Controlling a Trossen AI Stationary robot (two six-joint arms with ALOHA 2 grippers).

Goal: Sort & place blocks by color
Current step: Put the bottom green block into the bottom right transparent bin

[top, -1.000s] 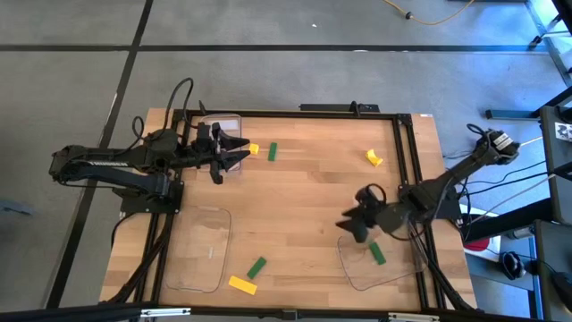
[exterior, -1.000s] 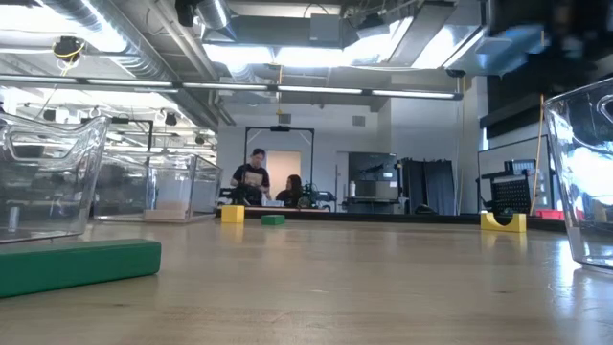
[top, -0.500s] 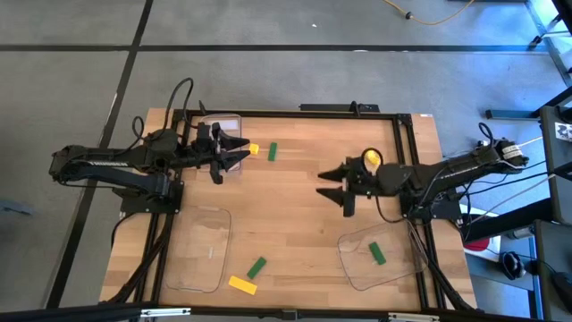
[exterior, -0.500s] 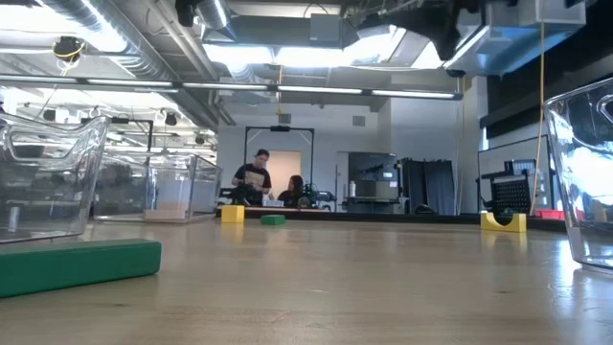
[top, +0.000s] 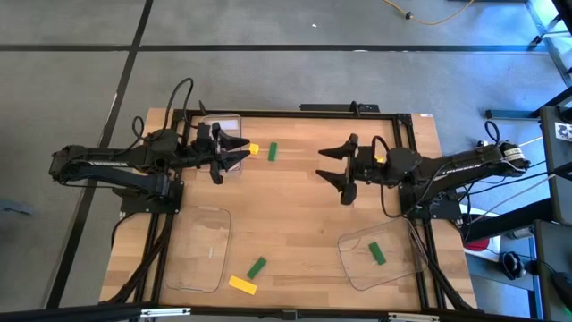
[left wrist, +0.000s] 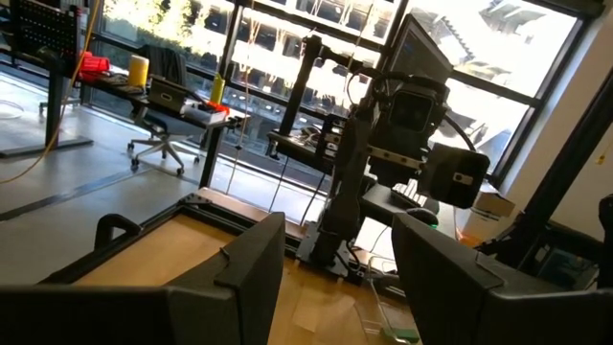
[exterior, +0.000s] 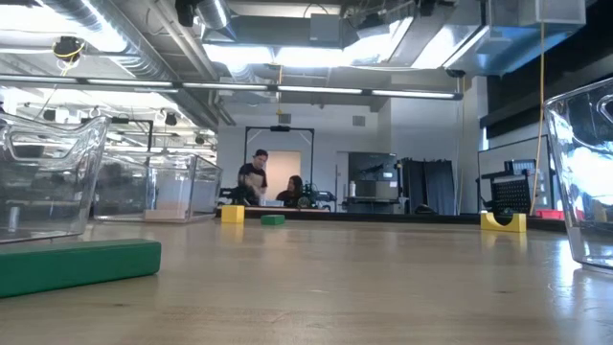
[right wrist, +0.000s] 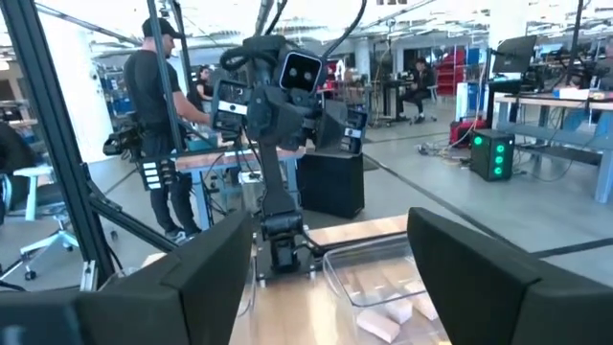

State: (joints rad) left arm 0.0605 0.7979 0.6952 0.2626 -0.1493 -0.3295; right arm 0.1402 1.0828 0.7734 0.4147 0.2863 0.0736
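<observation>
Right gripper (top: 334,173), fingers spread and empty, hovers mid-tabletop; small green rectangular block (top: 273,151) lies beyond its fingertips, long axis crosswise. Left gripper (top: 239,150), fingers part-open and empty, is nearer.

The right arm (top: 429,170) covers most of a yellow block (top: 380,159); low view crops the right-hand tray (exterior: 586,177).

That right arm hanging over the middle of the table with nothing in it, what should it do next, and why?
Probably swing the open, empty right tool toward the green block ahead of it and lower over it. One green block already lies in the clear tray on the right, so this one likely belongs there too.
</observation>
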